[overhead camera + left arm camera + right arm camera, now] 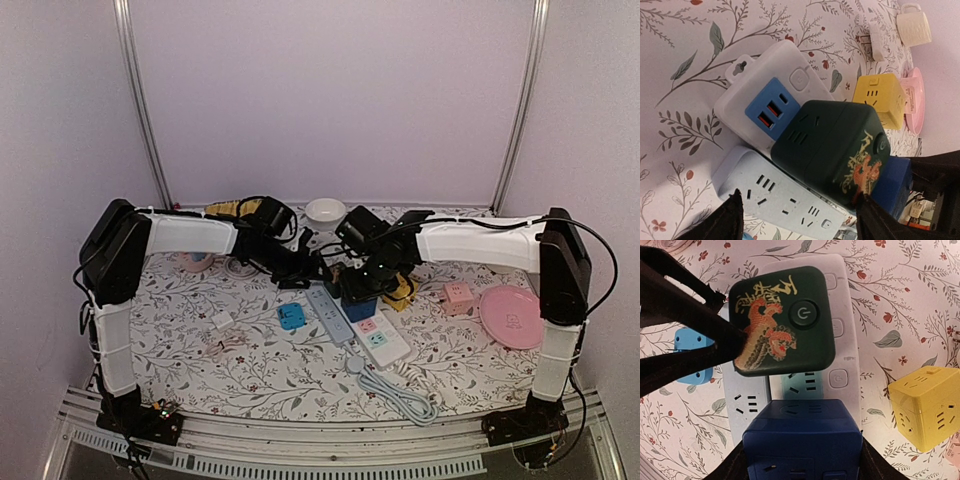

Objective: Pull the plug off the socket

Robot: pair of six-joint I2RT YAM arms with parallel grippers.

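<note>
**A:** What does the overhead show?
**B:** I see both arms meeting over the flowered tablecloth (200, 340), with the left gripper (318, 274) and right gripper (362, 290) close together.
**A:** Left wrist?
**B:** The dark green cube plug with a gold dragon print (832, 150) sits on the white plastic power strip (745, 85) and overlaps the pale blue power strip (770, 195). My left fingers (732, 220) stand wide apart either side, gripping nothing.
**A:** Right wrist?
**B:** My right fingers (867, 466) clamp both flanks of the dark blue cube plug (802, 437), just beside the green one. A yellow cube socket (925, 407) sits apart.
</note>
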